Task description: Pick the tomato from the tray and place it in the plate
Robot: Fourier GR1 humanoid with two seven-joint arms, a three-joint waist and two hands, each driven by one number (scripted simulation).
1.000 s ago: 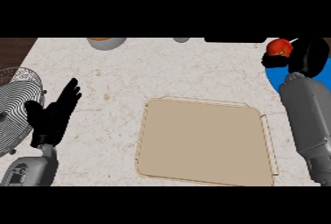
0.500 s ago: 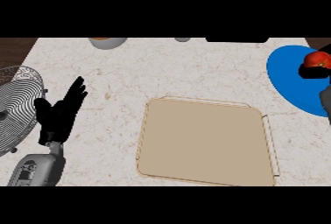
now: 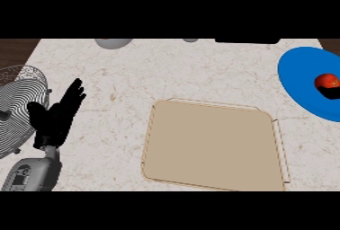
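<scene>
On the far right of the counter point(image 3: 199, 72) you have the blue plate point(image 3: 302, 85), cut off by the view's edge, and the tomato point(image 3: 327, 81) lies on it, toward the plate's right side. Just below the tomato sits a small black shape point(image 3: 331, 92), touching or nearly touching it (it may be part of your right hand, but you cannot tell from this view, and you cannot tell how its fingers stand).

Your left hand point(image 3: 56, 121) shows at the left of the view, rising from its grey forearm point(image 3: 30, 173) near the lower edge. Its fingers point(image 3: 74, 92) are straight and held together, pointing up and away from you, with the thumb point(image 3: 33, 110) set apart to the left. It holds nothing and touches nothing on the counter that you can see.

Near the middle lies the tan tray point(image 3: 212, 146), flat, with a low rim and nothing in it. A round wire rack point(image 3: 16, 108) sits at the left edge, beside the left hand. Along the far edge stand a grey rounded object point(image 3: 113, 43) and a dark flat object point(image 3: 247, 41).
</scene>
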